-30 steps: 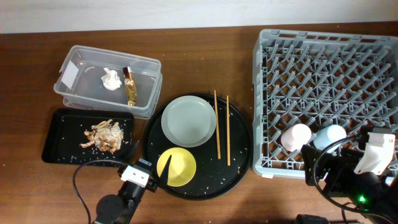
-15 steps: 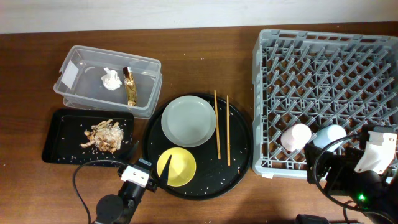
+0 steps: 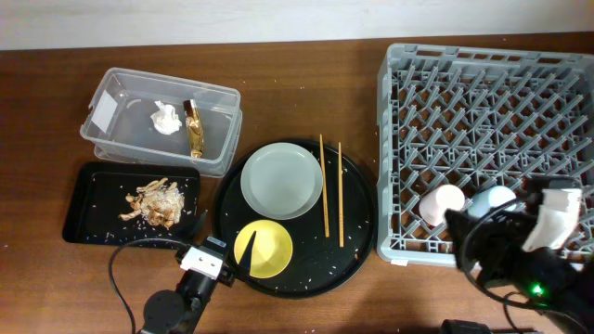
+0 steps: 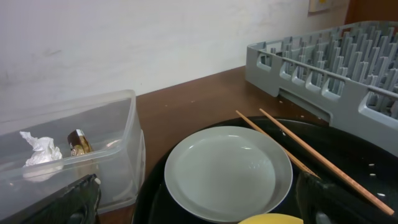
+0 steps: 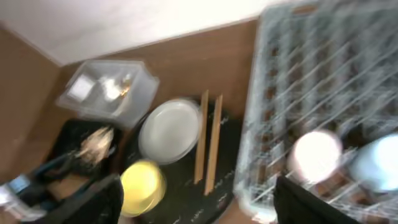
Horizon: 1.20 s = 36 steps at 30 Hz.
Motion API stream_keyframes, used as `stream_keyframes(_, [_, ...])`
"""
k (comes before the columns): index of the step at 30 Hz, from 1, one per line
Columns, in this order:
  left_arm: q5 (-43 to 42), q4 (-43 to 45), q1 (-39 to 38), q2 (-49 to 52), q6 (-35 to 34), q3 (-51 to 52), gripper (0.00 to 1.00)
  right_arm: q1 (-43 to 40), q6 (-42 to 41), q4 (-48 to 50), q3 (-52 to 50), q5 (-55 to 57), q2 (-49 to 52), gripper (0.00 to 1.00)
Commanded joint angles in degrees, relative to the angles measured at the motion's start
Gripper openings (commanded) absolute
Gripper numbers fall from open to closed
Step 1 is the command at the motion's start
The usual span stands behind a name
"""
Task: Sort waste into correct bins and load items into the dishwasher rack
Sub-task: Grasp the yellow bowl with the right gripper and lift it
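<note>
The tissue [image 3: 165, 118] and wrapper [image 3: 193, 128] lie in the clear tub [image 3: 121, 148]. Food scraps [image 3: 156, 202] lie in the shallow black tray [image 3: 83, 213]. The plate [image 3: 281, 180], yellow bowl [image 3: 264, 249] and two chopsticks [image 3: 331, 190] sit on the round black tray [image 3: 360, 232]. The pink cup [image 3: 443, 203] and blue cup [image 3: 492, 199] stand in the rack [image 3: 492, 102] at its front edge. My left gripper [image 4: 199, 211] is open and empty, low, just before the bowl [image 4: 273, 219] and plate [image 4: 227, 171]. My right gripper [image 5: 205, 205] is open and empty, above the rack's front, near the cups [image 5: 316, 155].
The rack fills the right side, and its far left corner [image 4: 261, 56] shows in the left wrist view. The tub [image 4: 118, 124] stands left of the round tray. The right wrist view is motion-blurred. Bare wooden table lies between the tub and the rack.
My right arm has shifted a little to the left over the rack's front edge. The left arm and all objects have not moved.
</note>
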<state>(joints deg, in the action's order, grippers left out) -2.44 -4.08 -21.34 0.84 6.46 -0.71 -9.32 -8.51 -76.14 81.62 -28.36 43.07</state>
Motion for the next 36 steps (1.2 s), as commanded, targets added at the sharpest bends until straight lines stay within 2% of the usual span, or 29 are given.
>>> stream_keyframes(1, [-0.8,-0.3,0.4,-0.5,0.7,0.2,0.99,1.8,0.2,-3.0,-6.1,-7.0,2.6,0.79])
stream_keyframes(5, [-0.8,-0.3,0.4,-0.5,0.7,0.2,0.99,10.4,0.1,-0.6,-18.4,-5.8,4.5,0.78])
stream_keyframes(7, [-0.8,-0.3,0.4,-0.5,0.7,0.2,0.99,16.6,-0.4,2.4,-21.4,-2.7,6.6,0.77])
stream_keyframes(10, [-0.8,-0.3,0.4,-0.5,0.7,0.2,0.99,25.6,-5.4,6.7,-21.6,2.5,10.1,0.77])
stream_keyframes(14, [-0.8,-0.3,0.4,-0.5,0.7,0.2,0.99,44.0,-18.9,15.0,-21.6,18.8,21.2,0.75])
stream_keyframes(19, [-0.8,-0.3,0.4,-0.5,0.7,0.2,0.99,53.5,-22.9,28.4,-21.6,16.8,37.0,0.69])
stream_keyframes(26, [-0.8,-0.3,0.4,-0.5,0.7,0.2,0.99,55.1,-28.7,40.9,-21.6,14.5,54.1,0.49])
stream_keyframes(28, [-0.8,-0.3,0.4,-0.5,0.7,0.2,0.99,55.1,-29.1,41.6,-21.6,14.4,57.4,0.48])
stream_keyframes(29, [-0.8,-0.3,0.4,-0.5,0.7,0.2,0.99,55.1,-29.3,41.9,-21.6,14.1,58.5,0.44])
stream_keyframes(32, [-0.8,-0.3,0.4,-0.5,0.7,0.2,0.99,55.1,-29.3,42.5,-21.6,12.2,60.4,0.06])
stream_keyframes(36, [-0.8,-0.3,0.4,-0.5,0.7,0.2,0.99,54.2,-29.2,40.8,-21.2,13.4,56.0,0.04])
